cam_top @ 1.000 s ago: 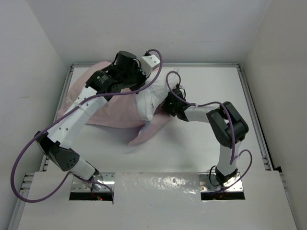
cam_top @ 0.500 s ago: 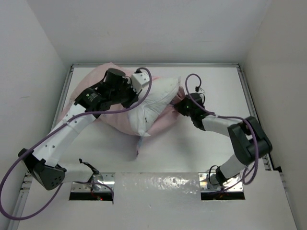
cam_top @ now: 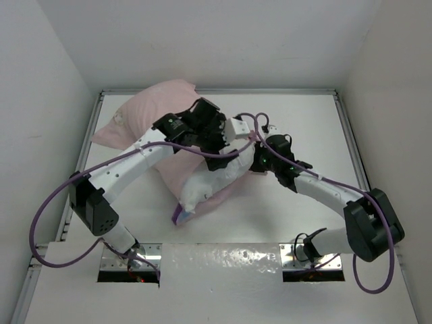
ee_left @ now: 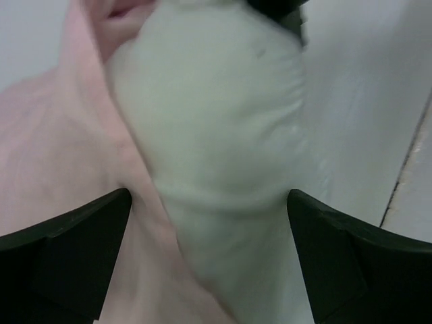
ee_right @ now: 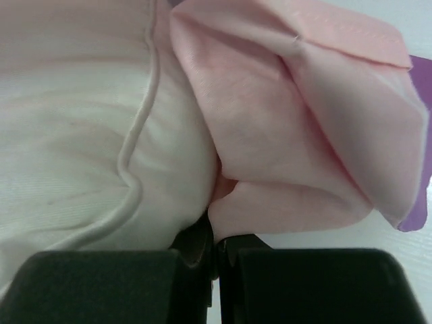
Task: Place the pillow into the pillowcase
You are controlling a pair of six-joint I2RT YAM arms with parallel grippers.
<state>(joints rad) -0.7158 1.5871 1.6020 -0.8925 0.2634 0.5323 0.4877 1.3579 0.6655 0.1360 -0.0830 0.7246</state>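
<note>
Two arms meet over the middle of the table (cam_top: 307,125). From overhead, the pillow (cam_top: 214,181) lies diagonally with its near end bare and white. The pillowcase (cam_top: 145,116) is heaped pale pink side out toward the far left corner, and a purple sliver pokes out under the pillow's near tip. The arms cover the spot where pillow and case meet, so how far the pillow is in cannot be told from above, nor can either jaw state.

The wrist views fill that gap. The left wrist camera shows the left gripper (ee_left: 209,196) with its fingers spread wide. Nothing is clamped; the white pillow bulges just beyond the gap, with pink cloth wrapping its left side.

The right wrist camera shows the right gripper (ee_right: 216,246) closed tight, its fingers pressed together on a fold of pink pillowcase. The pillow with its piped seam (ee_right: 138,155) sits right against that fold on the left. A purple edge shows at far right there, and bare table beneath.
</note>
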